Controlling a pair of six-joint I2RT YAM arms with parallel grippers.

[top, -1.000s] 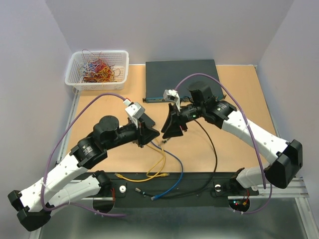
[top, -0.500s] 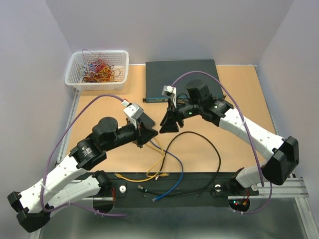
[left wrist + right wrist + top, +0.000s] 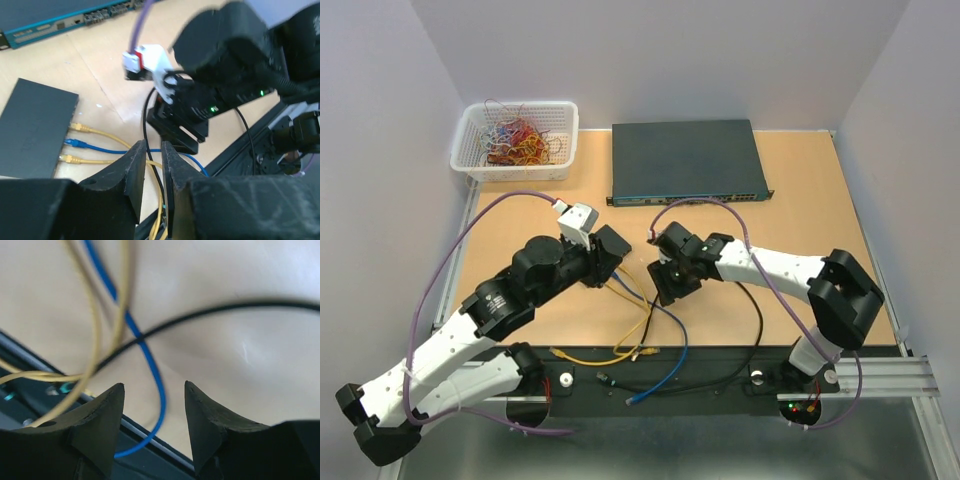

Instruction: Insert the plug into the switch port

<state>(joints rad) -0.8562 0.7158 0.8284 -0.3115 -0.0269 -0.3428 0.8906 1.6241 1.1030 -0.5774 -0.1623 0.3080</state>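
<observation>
Switch port row runs along the long edge of the small flat black rectangular box (image 3: 35,127), which lies on the light wooden table (image 3: 800,210) just beside the left gripper (image 3: 152,150); two thin yellow cables (image 3: 95,132) and one blue cable (image 3: 100,149) fill three sockets. The plug I cannot find for sure; a small dark plug end (image 3: 604,379) lies near the front edge, well apart from the box. Left jaws are almost pressed together with the thin black cable (image 3: 145,107) in the narrow gap; whether it is really pinched I cannot tell; it could slip, or catch on the crossing cables. Right gripper (image 3: 152,390) hovers low over them, jaws spread and empty, close enough to the left one to collide; both arms reach inward with bent elbows.
</observation>
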